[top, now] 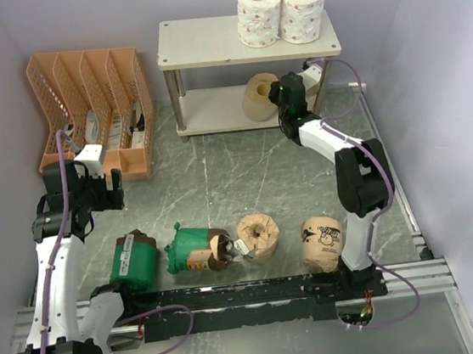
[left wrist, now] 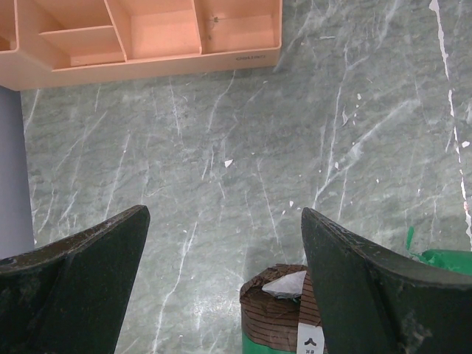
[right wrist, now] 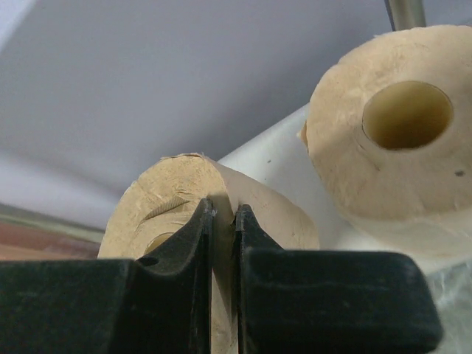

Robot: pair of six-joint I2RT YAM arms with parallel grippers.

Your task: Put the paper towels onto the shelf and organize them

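Observation:
The shelf (top: 204,40) stands at the back, with two white red-specked rolls (top: 279,14) on its top board. A tan roll (top: 258,98) lies on the lower board and also shows in the right wrist view (right wrist: 398,125). My right gripper (top: 283,95) reaches into the lower tier. It is shut (right wrist: 223,206) on the wall of another tan roll (right wrist: 169,195), just above the white board (right wrist: 280,158). My left gripper (top: 95,191) is open and empty (left wrist: 225,212) above the table, over the end of a green-wrapped roll (left wrist: 284,310).
Near the front edge lie two green-wrapped rolls (top: 135,259) (top: 195,250), a tan roll (top: 259,236) and a brown cartoon-print roll (top: 323,242). The orange file organizer (top: 96,107) stands at the back left, close to my left arm. Walls close in on both sides.

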